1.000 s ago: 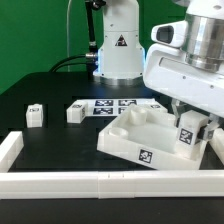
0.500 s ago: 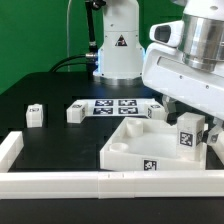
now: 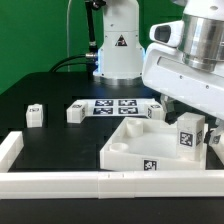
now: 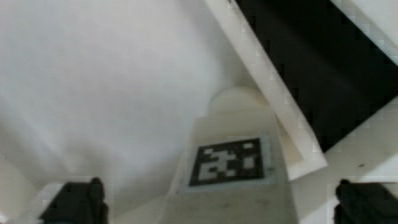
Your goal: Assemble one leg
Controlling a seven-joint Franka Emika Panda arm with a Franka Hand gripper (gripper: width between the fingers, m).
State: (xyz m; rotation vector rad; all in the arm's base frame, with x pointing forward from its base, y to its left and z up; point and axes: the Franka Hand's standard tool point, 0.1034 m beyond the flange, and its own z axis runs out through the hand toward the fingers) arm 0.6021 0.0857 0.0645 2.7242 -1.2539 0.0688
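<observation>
Panel (image 3: 135, 140): large, flat, against the rim bars (image 3: 110, 182).
Gripper (image 3: 190, 125): jaws spread wide, holding nothing.
Leg (image 3: 187, 133): upright at panel's corner, probably light, rigid, smooth; best pinched across flat sides.

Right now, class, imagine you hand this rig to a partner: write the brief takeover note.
Hand: low over the white panel's corner on the exterior view's right, around a leg; fingers look spread in the wrist view, grip unconfirmed.
Spare legs: two loose ones on the table toward the exterior view's left.
Done: leg brought to the panel corner.
Left: confirm seating, release.
</observation>
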